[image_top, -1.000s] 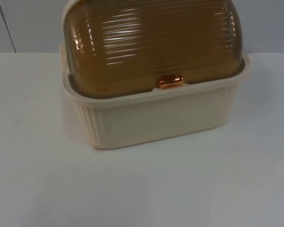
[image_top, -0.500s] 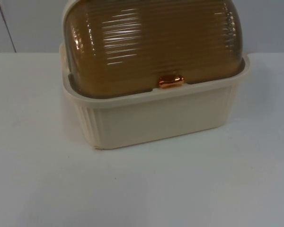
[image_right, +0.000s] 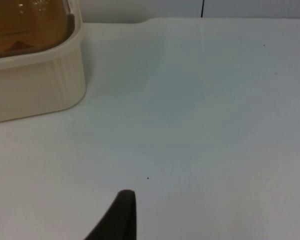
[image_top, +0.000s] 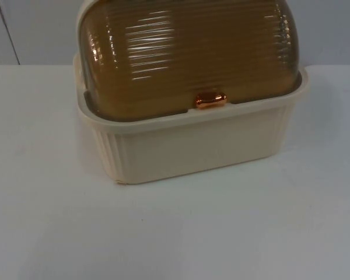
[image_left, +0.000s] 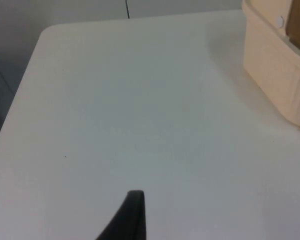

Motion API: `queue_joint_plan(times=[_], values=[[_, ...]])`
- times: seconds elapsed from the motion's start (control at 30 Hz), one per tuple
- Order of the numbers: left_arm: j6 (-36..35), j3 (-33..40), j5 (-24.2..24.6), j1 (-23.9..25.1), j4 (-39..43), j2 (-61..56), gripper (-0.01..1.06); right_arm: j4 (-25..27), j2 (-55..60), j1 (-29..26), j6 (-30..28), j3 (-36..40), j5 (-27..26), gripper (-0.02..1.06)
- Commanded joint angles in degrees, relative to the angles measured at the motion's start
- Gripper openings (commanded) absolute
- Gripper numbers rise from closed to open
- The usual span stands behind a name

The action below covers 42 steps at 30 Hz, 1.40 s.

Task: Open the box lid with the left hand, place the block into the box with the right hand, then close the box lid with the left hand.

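Cream box (image_top: 192,146) mid-table against the grey wall, ribbed amber lid (image_top: 186,52) shut, copper knob (image_top: 210,100) at its front edge — the place to take hold. Probably light, stiff plastic, glossy and slippery; likely to slide if pulled hard. Left gripper (image_left: 132,212) and right gripper (image_right: 121,212) waiting over bare table (image_top: 175,233) beside the box — finger spread impossible to tell.

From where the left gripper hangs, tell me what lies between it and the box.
Nothing: bare white table runs from the left gripper's fingertip to the cream box, as the left wrist view shows.
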Motion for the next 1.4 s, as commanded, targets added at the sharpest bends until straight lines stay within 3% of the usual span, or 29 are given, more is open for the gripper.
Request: queue_joint_plan(times=[0.0, 1.37], values=[[0.0, 0.29, 0.18, -0.35, 0.51, -0.13, 1.03, -0.07, -0.15, 0.04, 0.21, 0.29, -0.13, 1.05], [0.0, 0.29, 0.18, -0.35, 0.98, -0.13, 1.03, 0.89, -0.15, 0.04, 0.21, 0.29, -0.13, 1.05]])
